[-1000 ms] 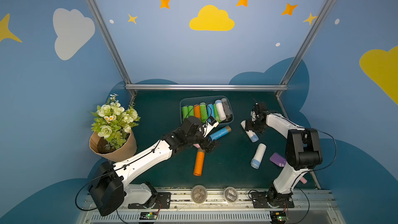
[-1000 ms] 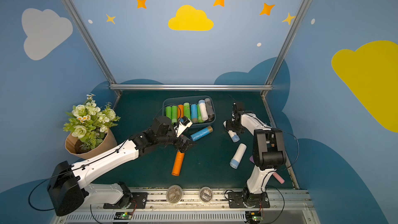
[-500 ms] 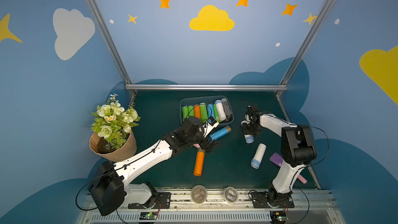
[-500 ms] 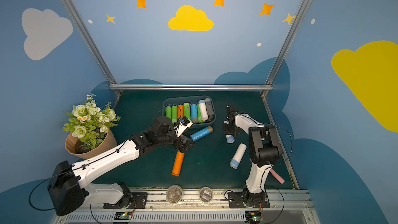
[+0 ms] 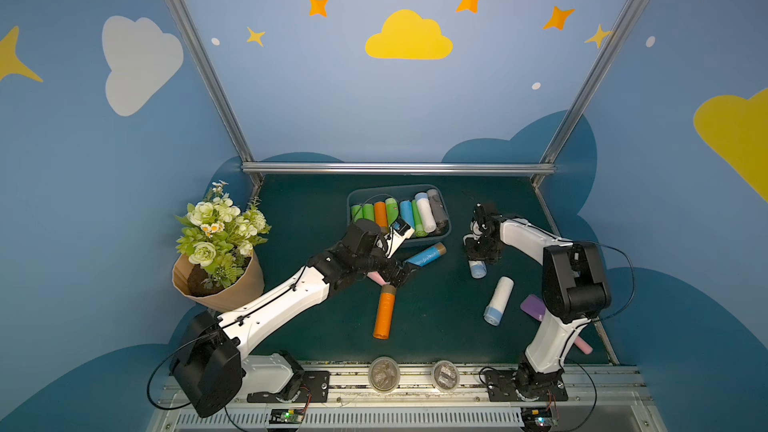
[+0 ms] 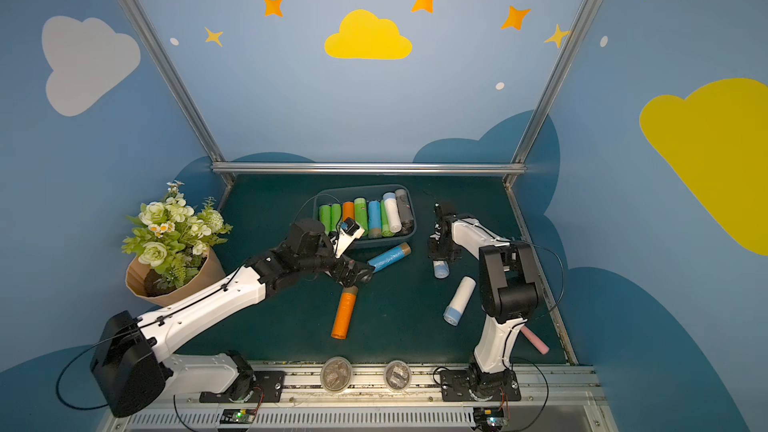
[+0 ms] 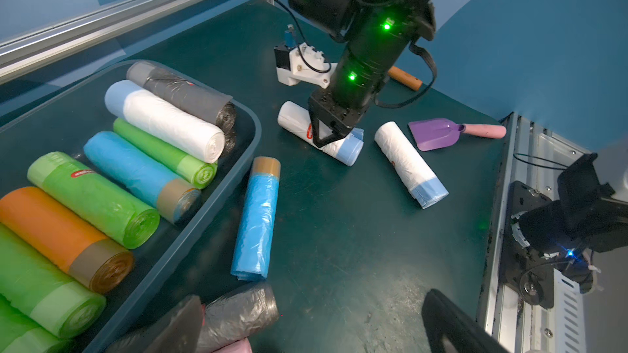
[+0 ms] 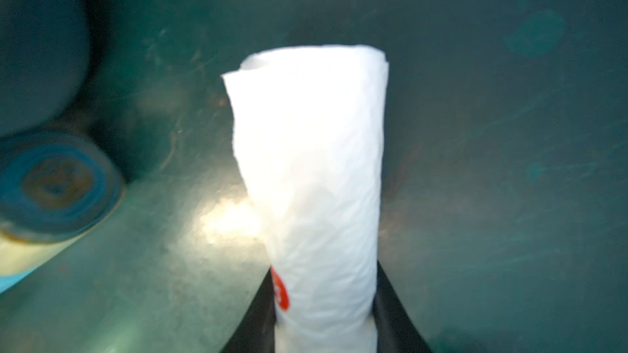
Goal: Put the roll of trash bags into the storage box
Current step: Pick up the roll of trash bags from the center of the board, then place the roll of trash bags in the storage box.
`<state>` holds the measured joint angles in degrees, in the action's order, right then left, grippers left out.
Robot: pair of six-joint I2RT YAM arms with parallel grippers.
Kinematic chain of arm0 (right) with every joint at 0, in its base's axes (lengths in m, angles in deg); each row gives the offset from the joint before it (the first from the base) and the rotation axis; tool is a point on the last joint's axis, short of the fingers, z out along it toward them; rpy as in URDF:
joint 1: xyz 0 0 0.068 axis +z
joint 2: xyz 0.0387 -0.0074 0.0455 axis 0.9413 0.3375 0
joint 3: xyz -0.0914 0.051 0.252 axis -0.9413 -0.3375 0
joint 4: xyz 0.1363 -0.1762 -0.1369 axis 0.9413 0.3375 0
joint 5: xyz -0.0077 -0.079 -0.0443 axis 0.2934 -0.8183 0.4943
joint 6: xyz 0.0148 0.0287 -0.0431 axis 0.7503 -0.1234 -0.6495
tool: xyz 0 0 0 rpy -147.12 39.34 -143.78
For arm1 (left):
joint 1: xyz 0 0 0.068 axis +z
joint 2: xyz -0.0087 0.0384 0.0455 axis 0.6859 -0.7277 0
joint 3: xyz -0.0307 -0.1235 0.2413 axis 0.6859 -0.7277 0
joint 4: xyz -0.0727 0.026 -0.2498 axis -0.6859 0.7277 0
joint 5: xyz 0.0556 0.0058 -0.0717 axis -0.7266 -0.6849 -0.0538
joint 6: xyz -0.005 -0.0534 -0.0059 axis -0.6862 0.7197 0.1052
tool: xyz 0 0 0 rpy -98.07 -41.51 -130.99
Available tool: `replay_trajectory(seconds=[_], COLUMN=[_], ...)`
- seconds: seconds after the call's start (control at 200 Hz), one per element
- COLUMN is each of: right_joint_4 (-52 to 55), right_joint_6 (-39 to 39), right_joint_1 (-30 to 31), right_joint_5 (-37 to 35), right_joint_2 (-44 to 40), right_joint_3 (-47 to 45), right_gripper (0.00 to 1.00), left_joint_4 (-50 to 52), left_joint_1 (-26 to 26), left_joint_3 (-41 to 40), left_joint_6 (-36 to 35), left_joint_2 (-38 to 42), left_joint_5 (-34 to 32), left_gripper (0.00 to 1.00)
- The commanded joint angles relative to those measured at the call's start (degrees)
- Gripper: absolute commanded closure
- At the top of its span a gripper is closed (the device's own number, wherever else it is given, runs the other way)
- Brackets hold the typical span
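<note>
My right pincer (image 7: 333, 137) is gripping the white roll (image 7: 294, 119) near the storage box (image 7: 257, 137); my left pincer (image 7: 309, 324) is hanging wide open.

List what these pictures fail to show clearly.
- Right gripper: fingertips hidden by the right arm, both top views.
- Red label on white roll: blurred, right wrist view.
- Pink roll: mostly under left arm in a top view.
- Left gripper: fingers cut by left wrist view's edge.

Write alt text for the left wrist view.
The right gripper clamps a white roll lying on the green table beside the storage box of coloured rolls. A blue roll, a second white roll and a purple scoop lie nearby.
</note>
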<state>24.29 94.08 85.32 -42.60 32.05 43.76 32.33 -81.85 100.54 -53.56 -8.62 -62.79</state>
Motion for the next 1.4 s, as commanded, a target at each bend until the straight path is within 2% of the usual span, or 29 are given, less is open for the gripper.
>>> replay_trajectory(seconds=[0.0, 0.26, 0.491, 0.641, 1.076, 1.251, 1.397], right_joint_4=[2.8, 6.0, 9.4, 10.4, 9.5, 9.6, 10.1], right_joint_6=[0.3, 1.6, 2.8, 3.5, 8.8, 9.9, 10.7], right_joint_1=[1.6, 4.8, 8.8, 10.9, 15.4, 16.8, 17.3], right_joint_5=[0.9, -0.8, -3.8, -2.6, -0.2, -2.5, -1.6], right_joint_2=[-3.4, -6.6, -8.6, -7.4, 8.2, 14.8, 19.5], right_joint_3=[3.0, 6.0, 10.8, 15.3, 34.8, 43.2, 49.2], right_gripper=[0.72, 0.73, 0.73, 0.73, 0.73, 0.73, 0.72], left_joint_4=[-1.7, -3.7, -7.7, -8.7, -7.9, -8.0, -10.0], left_joint_1=[2.4, 5.9, 10.2, 11.9, 12.6, 13.8, 16.0], left_joint_3=[1.1, 0.3, -1.0, -1.3, -2.7, -2.3, -2.4], left_joint_6=[2.0, 3.6, 7.9, 8.9, 7.5, 8.9, 11.8], left_joint_2=[2.1, 3.5, 3.9, 4.2, 6.8, 6.2, 5.8], left_joint_5=[2.0, 2.8, 4.0, 4.8, 1.7, -0.5, 1.5], left_gripper=[0.0, 0.0, 0.0, 0.0, 0.0, 0.0, 0.0])
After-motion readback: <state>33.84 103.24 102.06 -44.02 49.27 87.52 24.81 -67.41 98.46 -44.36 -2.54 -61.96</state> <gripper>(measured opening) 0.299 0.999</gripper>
